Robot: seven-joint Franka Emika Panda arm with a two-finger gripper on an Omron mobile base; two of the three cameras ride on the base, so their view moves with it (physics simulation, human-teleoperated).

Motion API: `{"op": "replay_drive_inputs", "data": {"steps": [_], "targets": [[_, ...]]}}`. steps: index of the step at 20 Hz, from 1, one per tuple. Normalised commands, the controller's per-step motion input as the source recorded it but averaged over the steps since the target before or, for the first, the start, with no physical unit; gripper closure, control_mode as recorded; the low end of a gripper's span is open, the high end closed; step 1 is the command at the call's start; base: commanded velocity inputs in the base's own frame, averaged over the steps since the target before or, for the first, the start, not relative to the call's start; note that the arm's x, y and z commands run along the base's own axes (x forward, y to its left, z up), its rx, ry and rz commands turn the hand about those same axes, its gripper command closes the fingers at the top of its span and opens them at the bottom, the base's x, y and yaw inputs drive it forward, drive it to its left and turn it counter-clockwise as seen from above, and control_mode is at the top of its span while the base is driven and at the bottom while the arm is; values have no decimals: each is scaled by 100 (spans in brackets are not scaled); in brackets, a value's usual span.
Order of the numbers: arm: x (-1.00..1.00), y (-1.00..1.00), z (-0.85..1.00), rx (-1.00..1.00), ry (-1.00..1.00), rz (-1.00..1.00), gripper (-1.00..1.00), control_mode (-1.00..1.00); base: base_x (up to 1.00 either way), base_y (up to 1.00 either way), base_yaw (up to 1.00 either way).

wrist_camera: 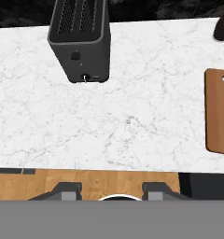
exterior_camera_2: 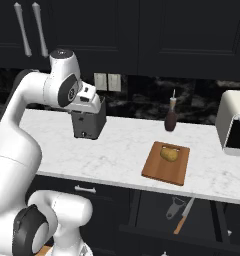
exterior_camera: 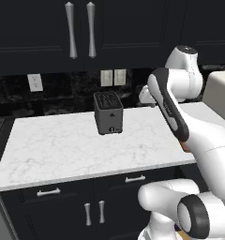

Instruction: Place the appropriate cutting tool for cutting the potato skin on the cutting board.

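The reddish-brown cutting board point(exterior_camera_2: 157, 170) lies on the white marble counter, right of centre, with the yellow-tan potato point(exterior_camera_2: 168, 154) resting on its far half. In the hand view the cutting board point(wrist_camera: 219, 112) is cut off by the right edge. Below the counter front, under the board, a grey peeler point(exterior_camera_2: 175, 206) and an orange-handled knife point(exterior_camera_2: 184, 216) lie in a dark recess. My gripper point(wrist_camera: 111, 191) hangs above the counter's front edge, near the toaster and left of the board. It is open with nothing between its fingertips point(wrist_camera: 67, 189).
A dark grey toaster point(exterior_camera_2: 88, 125) point(wrist_camera: 81, 42) stands at the back of the counter point(exterior_camera: 63, 145). A dark bottle point(exterior_camera_2: 170, 118) stands behind the board. A white appliance point(exterior_camera_2: 234, 125) sits at the far right. Wooden floor point(wrist_camera: 86, 179) lies below the counter edge.
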Motion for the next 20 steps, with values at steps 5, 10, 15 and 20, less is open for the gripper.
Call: {"op": "replay_drive_inputs", "data": {"steps": [5,10,15,20], "targets": [[-30,-7,-8,0,0,-1,-100,-100,0,0,0],[-72,-38,-31,0,0,-13,-100,-100,0,0,0],[-44,-49,-49,0,6,-18,-100,-100,0,0,0],[-5,-53,-41,0,11,-13,-100,-100,0,0,0]]}}
